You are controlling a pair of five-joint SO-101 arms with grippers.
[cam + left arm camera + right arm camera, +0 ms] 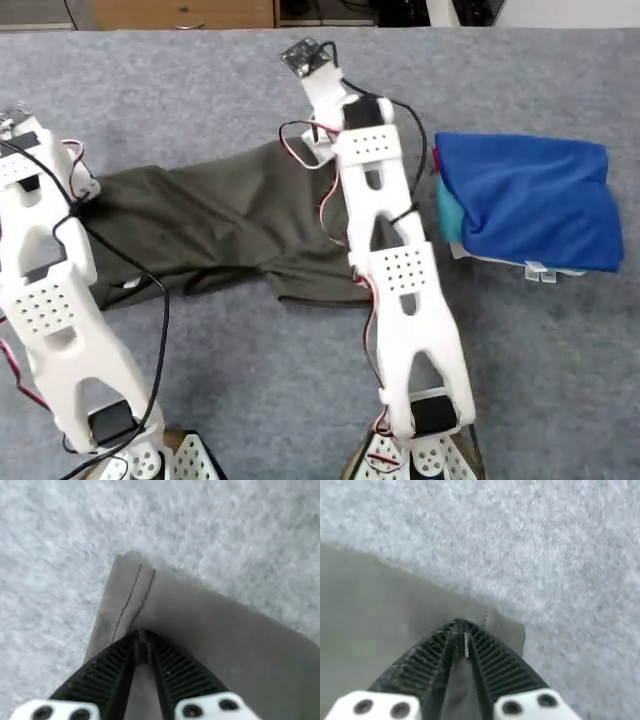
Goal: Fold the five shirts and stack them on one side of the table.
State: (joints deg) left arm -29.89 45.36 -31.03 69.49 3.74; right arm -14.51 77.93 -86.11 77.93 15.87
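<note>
Folding the olive shirt [220, 225], centre-left of frame: we grip its corners, left hand [141, 641] and right hand [461, 631] both clenched on cloth. Next, we judge: lift evenly, fold over, then join the blue pile [530, 200] at right.

The left white plastic arm [50, 300] stretches from its base to the left end of the dark olive cloth shirt [220, 225]. Its wrist bends downward, and the left tool [141, 642] pinches the shirt's stitched hem near a corner, black ribbed jaws closed on the fabric. The right white plastic arm [400, 290] reaches across the shirt's right part to its far edge, where the right tool [461, 632] clamps a corner, jaws pressed together.
</note>
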